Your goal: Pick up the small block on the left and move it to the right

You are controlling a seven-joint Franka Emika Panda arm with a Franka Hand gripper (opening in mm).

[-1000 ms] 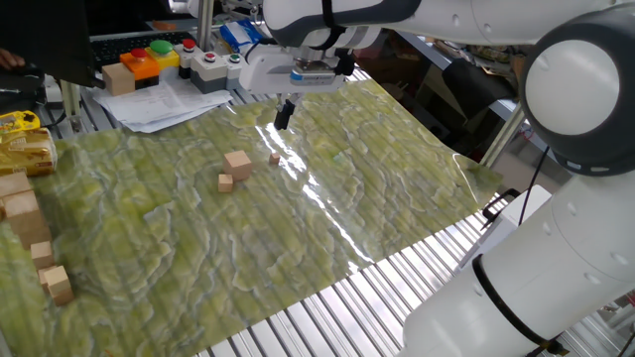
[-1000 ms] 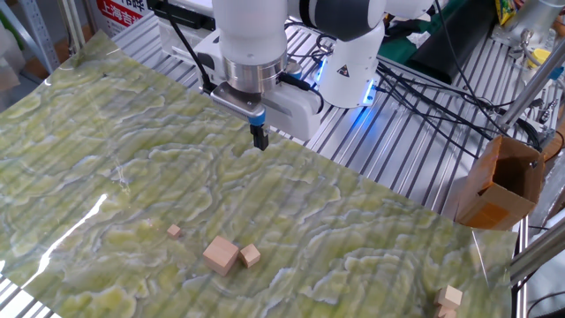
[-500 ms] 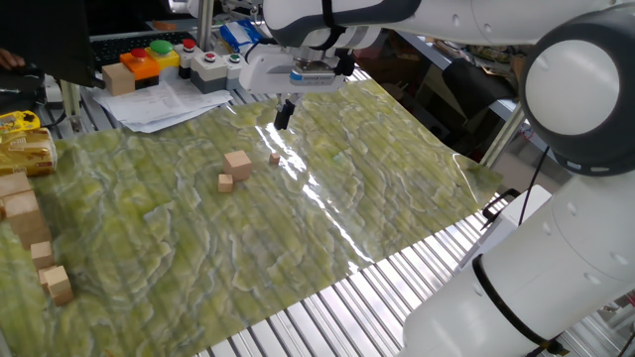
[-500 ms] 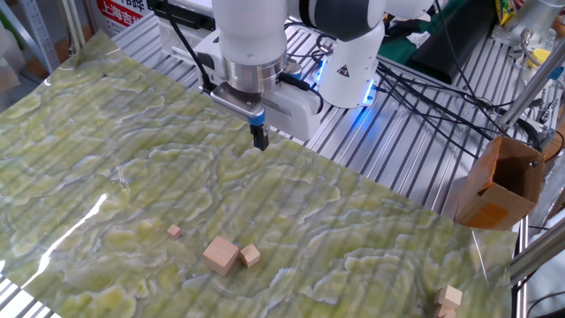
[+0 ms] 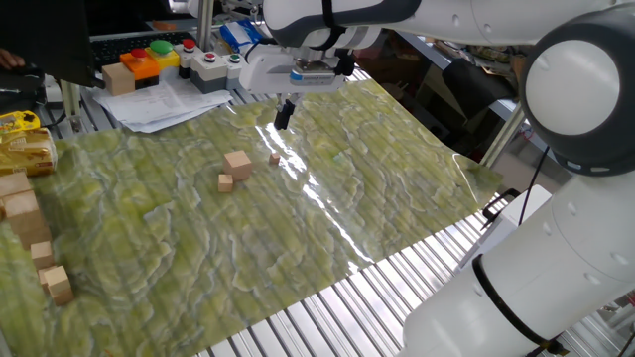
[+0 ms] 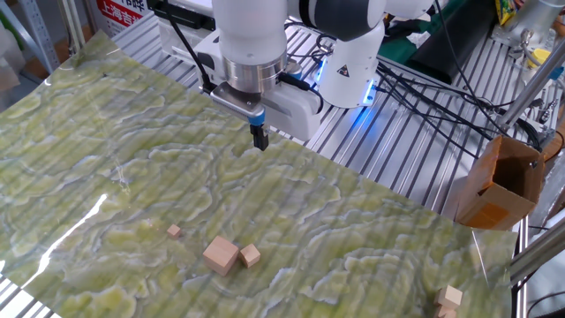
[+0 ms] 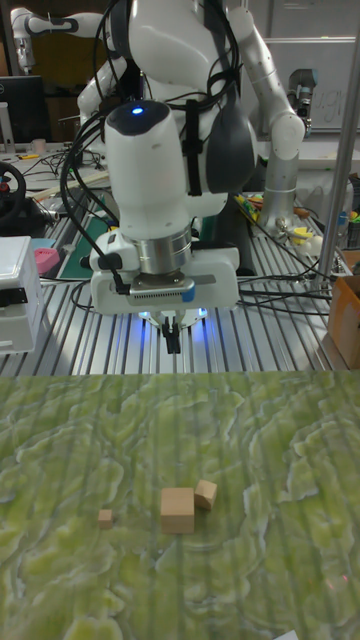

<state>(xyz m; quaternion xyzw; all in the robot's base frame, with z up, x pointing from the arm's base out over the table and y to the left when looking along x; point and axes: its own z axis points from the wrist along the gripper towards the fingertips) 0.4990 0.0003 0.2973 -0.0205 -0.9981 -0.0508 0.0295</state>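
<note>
My tool (image 6: 259,139) is hanging with its dark fingers pinched narrow, gripping nothing. The small block (image 6: 174,231), a tiny pale wooden cube, is lying on the glossy, wavy green mat (image 6: 371,221) well below my tool, apart from the two bigger cubes (image 6: 221,255).

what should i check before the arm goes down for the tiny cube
1. Target found: the small block lies alone on the green mat, apart from the other two cubes. Ok.
2. Gripper empty: nothing between the fingers. Ok.
3. Jaws open enough: they look shut, close together. Not ok.
4. Gripper above the target: it hangs well off to the side of the small block, nearer the robot base. Not ok.
5. Room around the target: the largest cube sits beside it with a gap; the medium cube is farther. Ok.
6. Drop spot to the right: bare mat there. Ok.
</note>
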